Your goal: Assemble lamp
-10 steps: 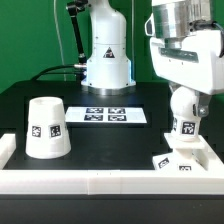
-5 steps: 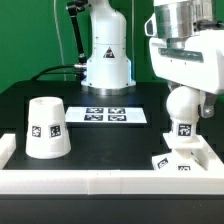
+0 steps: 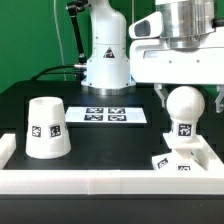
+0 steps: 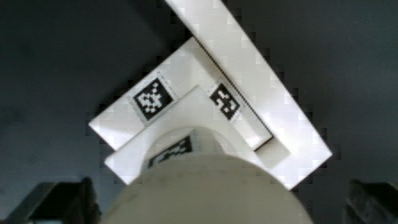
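The round bulb on its stem point(image 3: 185, 108) stands upright on the small square base point(image 3: 172, 162) at the exterior view's right, by the front corner. My gripper point(image 3: 188, 99) hangs just above it, open, its fingers point(image 3: 161, 96) on either side of the bulb's top and not touching it. In the wrist view the bulb point(image 4: 199, 185) fills the near part between my fingers point(image 4: 61, 202), with the tagged base point(image 4: 178, 100) beneath it. The cone shade point(image 3: 45, 127) stands wide end down at the exterior view's left, well away from my gripper.
The marker board point(image 3: 112, 115) lies flat in the middle of the black table. A white rail point(image 3: 90, 182) runs along the front edge and up both sides. The robot's white pedestal point(image 3: 107, 60) stands at the back.
My gripper has let go of the bulb, so the bulb's round top now shows. The bulb stays upright on the base. The shade has not moved.
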Controlling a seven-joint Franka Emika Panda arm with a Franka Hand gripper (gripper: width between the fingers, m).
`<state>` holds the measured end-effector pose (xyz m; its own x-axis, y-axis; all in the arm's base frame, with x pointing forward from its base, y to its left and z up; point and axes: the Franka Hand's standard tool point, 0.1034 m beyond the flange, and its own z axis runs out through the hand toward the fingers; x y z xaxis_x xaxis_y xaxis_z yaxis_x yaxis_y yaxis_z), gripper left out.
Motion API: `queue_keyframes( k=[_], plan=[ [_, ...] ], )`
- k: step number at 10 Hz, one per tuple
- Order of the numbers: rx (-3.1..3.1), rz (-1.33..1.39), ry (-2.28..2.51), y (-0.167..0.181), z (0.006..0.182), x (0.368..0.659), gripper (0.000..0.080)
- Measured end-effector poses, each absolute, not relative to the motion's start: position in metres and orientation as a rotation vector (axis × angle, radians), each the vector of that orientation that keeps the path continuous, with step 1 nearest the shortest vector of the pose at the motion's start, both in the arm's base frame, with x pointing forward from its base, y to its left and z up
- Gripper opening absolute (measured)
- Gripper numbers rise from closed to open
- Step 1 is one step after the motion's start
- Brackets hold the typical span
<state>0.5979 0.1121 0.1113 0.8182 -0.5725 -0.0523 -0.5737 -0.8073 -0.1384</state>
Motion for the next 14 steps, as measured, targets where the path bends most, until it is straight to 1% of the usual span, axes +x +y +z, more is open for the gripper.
queue_keyframes(
  k=[2,4,6,8,9,11,14],
  plan=[
    [-2.902,-0.001,0.733,0.112,0.111,0.598,0.0698],
    [-3.039,-0.049,0.201,0.106,0.111,0.599,0.0698],
    [-3.060,-0.066,-0.062,0.105,0.112,0.600,0.0698],
    [-3.054,-0.088,-0.440,0.105,0.112,0.601,0.0698],
    [-3.043,-0.089,-0.512,0.107,0.112,0.601,0.0698],
    [-2.978,-0.084,-0.861,0.105,0.113,0.603,0.0698],
    [-2.906,-0.087,-1.154,0.110,0.114,0.609,0.0698]
  ],
)
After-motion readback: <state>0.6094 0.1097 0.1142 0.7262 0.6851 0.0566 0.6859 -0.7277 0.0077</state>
